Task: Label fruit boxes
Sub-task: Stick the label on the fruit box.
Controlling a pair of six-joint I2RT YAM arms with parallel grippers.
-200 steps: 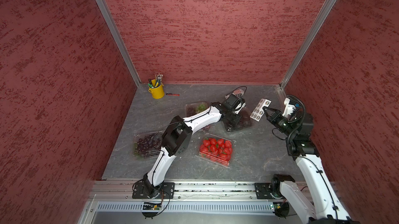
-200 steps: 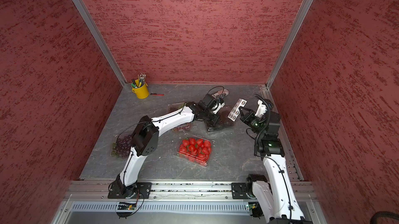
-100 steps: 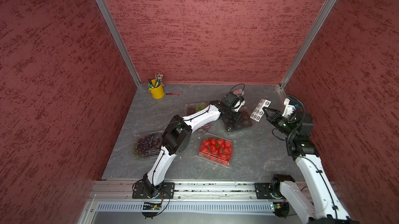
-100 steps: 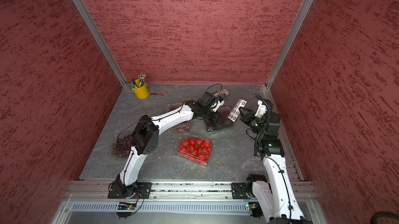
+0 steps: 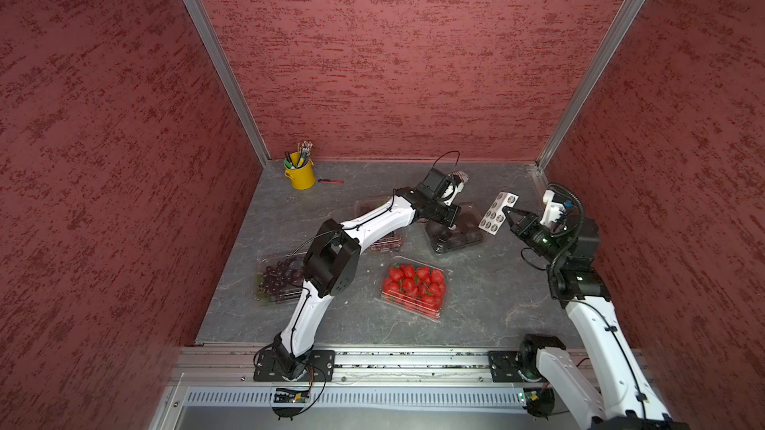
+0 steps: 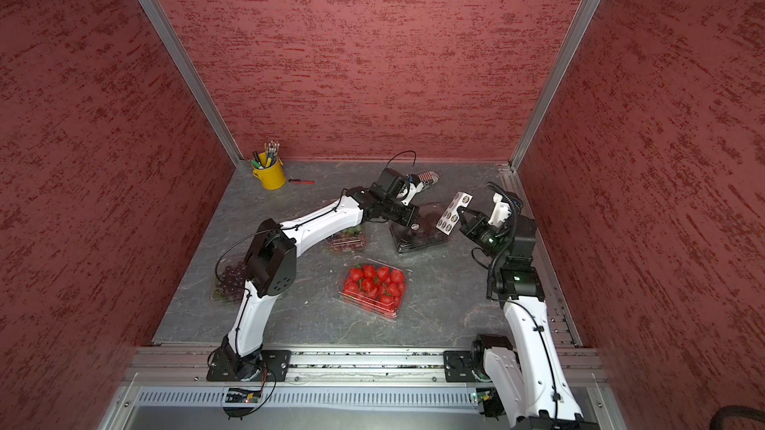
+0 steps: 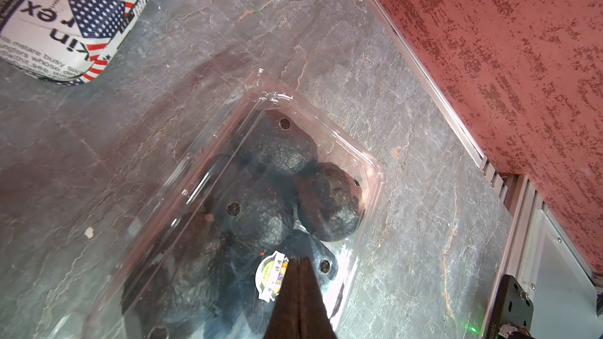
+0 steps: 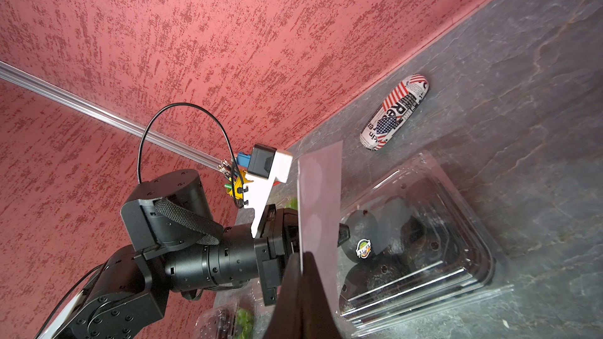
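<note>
Several clear fruit boxes lie on the grey table. The strawberries box [image 5: 414, 285] [image 6: 374, 287] is in front and the dark grapes box [image 5: 279, 279] at the left. The green-and-purple grapes box [image 6: 347, 239] is partly under my left arm. My left gripper [image 7: 298, 260] [image 5: 450, 223] is shut over the lid of the box of dark round fruit [image 7: 261, 216] [image 5: 459, 235]. Its tips are just clear of a round sticker [image 7: 270, 275] [image 8: 363, 248] on that lid. My right gripper [image 8: 301, 260] [image 5: 508, 212] is shut on the white sticker sheet [image 5: 498, 210] [image 6: 454, 210], held upright just right of that box.
A yellow pencil cup [image 5: 300, 175] and a red pen [image 5: 331, 180] stand at the back left. A flag-printed oval case [image 7: 71, 17] [image 8: 394, 112] lies near the back wall behind the dark fruit box. Red walls close in three sides.
My left gripper's jaws have shut over the dark fruit box and its wrist has shifted slightly toward the back wall. The right arm and sticker sheet stay nearly still.
</note>
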